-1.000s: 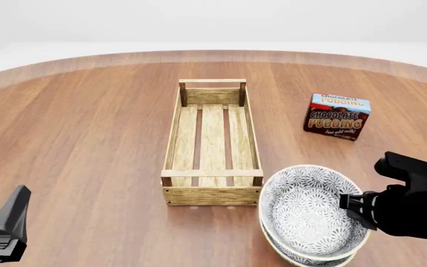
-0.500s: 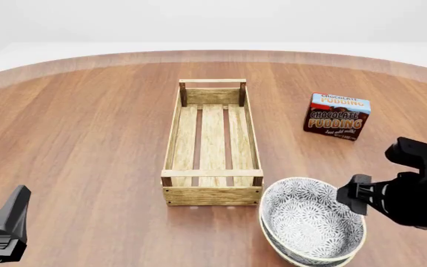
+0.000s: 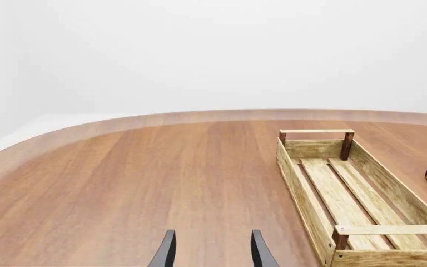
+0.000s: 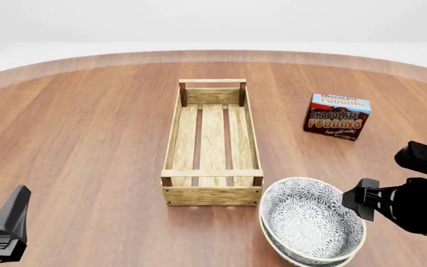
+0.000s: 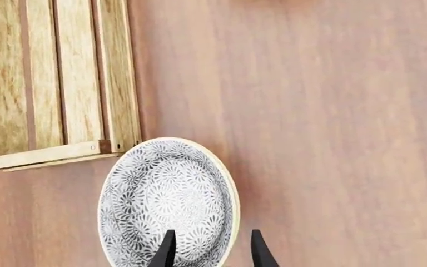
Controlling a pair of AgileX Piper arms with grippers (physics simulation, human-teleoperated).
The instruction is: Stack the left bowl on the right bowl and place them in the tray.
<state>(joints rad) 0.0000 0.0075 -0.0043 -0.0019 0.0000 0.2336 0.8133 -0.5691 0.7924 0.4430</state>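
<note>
Nearby, two nested bowls wait beside the tray

Closest to the camera, at the lower left, the left gripper [image 3: 213,257] hovers over bare wooden table [image 4: 80,139], its fingers parted and empty. At the lower right, the stacked bowls [image 4: 311,221], white with a grey floral pattern, sit one inside the other on the table, just beside the tray's near right corner. The right gripper [image 5: 212,250] hangs above their right rim, fingers parted, gripping nothing. Farther on, the light wooden tray [image 4: 213,173] stretches away lengthwise. Beyond it to the right stands a chocolate pudding box [image 4: 337,116].
</note>
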